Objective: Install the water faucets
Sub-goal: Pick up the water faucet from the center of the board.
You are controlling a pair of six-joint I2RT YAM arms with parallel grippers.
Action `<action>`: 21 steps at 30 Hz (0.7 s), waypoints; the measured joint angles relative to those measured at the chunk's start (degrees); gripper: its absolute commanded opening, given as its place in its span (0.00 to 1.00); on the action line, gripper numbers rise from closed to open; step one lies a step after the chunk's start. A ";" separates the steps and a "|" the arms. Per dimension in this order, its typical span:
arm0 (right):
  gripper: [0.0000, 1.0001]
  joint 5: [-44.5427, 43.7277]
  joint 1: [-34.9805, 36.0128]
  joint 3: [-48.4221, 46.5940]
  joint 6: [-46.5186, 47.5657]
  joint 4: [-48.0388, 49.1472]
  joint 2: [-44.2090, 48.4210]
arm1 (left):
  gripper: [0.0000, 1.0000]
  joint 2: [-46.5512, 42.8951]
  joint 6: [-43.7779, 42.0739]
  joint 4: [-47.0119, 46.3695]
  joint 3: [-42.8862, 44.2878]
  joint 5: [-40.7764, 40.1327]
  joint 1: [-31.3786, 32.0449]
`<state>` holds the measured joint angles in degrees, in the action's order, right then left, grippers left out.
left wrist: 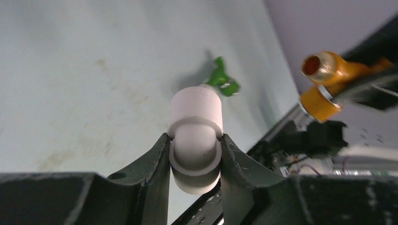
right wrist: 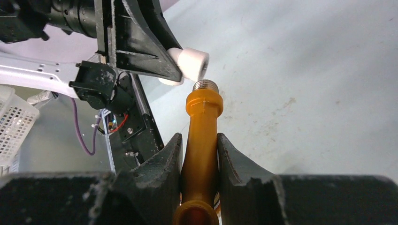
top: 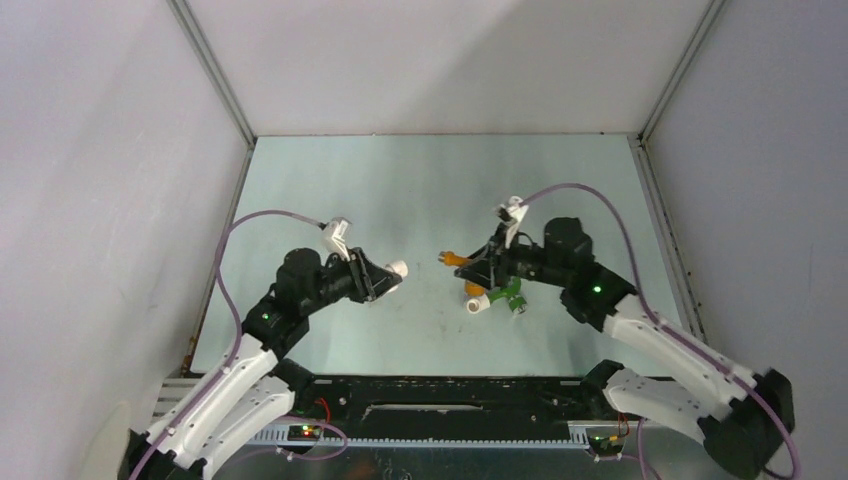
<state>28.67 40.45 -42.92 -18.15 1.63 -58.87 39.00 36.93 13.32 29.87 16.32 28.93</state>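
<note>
My right gripper point(right wrist: 199, 140) is shut on the orange water faucet point(right wrist: 202, 122), which is held above the table with its metal threaded end point(right wrist: 205, 85) pointing at the left arm. My left gripper point(left wrist: 195, 140) is shut on a white elbow fitting point(left wrist: 195, 126), its open end facing right. In the top view the fitting point(top: 395, 270) and the orange faucet point(top: 455, 260) are a short gap apart. In the right wrist view the thread sits just below the fitting's mouth point(right wrist: 191, 63). The green faucet point(top: 512, 297) lies on the table under the right gripper point(top: 480, 265).
A second white elbow fitting point(top: 478, 302) lies on the table beside the green faucet. Grey walls close in the pale green table point(top: 420, 190) on three sides. A black rail point(top: 430, 400) runs along the near edge. A white basket point(right wrist: 14, 126) sits beyond the left arm.
</note>
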 measured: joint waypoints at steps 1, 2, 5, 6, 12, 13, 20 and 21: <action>0.00 0.87 -1.25 0.00 1.03 -2.10 2.93 | 0.00 -0.74 -0.98 -2.38 -0.09 2.64 0.00; 0.00 1.42 -2.27 0.00 1.70 -3.50 4.83 | 0.00 -1.11 -1.38 -3.67 -0.13 4.11 0.00; 0.00 4.44 -6.10 0.00 3.72 -8.11 9.94 | 0.00 -2.43 -2.49 -11.74 -1.22 10.58 0.00; 0.00 5.57 -7.32 -0.04 4.44 -9.73 11.21 | 0.00 -2.93 -2.84 -15.23 -2.16 12.96 0.00; 0.00 13.64 -8.79 -3.08 8.15 -19.71 11.96 | 0.00 -3.19 -6.95 -24.70 -3.72 23.12 0.00; 0.00 14.67 -8.76 -3.48 8.31 -20.33 11.93 | 0.00 -3.02 -7.61 -25.70 -3.72 24.55 0.00; 0.00 20.22 -5.53 -4.61 7.93 -19.71 11.65 | 0.00 -1.49 -8.98 -37.73 -4.94 34.14 0.17; 0.00 20.41 -4.37 -4.66 7.41 -19.04 11.30 | 0.00 -1.29 -9.01 -39.23 -5.01 35.26 0.28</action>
<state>49.08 36.07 -47.57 -10.74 -17.41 -47.57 37.71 27.92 -25.91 24.86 51.57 29.21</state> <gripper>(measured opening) 0.299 0.387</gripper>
